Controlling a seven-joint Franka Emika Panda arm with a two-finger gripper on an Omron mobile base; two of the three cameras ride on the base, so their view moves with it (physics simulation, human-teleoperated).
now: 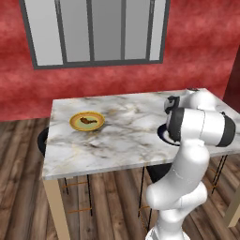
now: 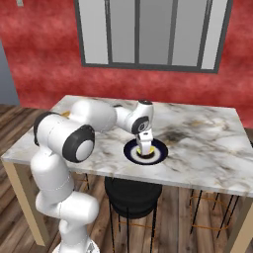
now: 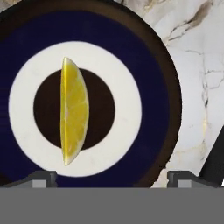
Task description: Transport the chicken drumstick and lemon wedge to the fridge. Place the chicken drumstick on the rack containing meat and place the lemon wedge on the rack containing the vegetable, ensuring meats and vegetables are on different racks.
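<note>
A yellow lemon wedge (image 3: pixel 73 111) lies on its side in the middle of a dark blue and white plate (image 3: pixel 131 52) near the front edge of the marble table (image 2: pixel 197 133). My gripper (image 2: pixel 144 145) hangs straight down just above this plate (image 2: pixel 160 154), open, with the fingertips (image 3: pixel 41 177) wide apart and nothing between them. The wedge sits left of the midline between them. The brown chicken drumstick (image 1: pixel 87 120) rests on a yellow plate (image 1: pixel 75 123) at the table's left side, well away from the gripper. The fridge is out of view.
A black stool (image 2: pixel 132 195) stands under the table below the blue plate, and another (image 1: pixel 42 139) shows at the table's left end. A red wall with a grey window (image 1: pixel 93 30) is behind the table. The floor is wood.
</note>
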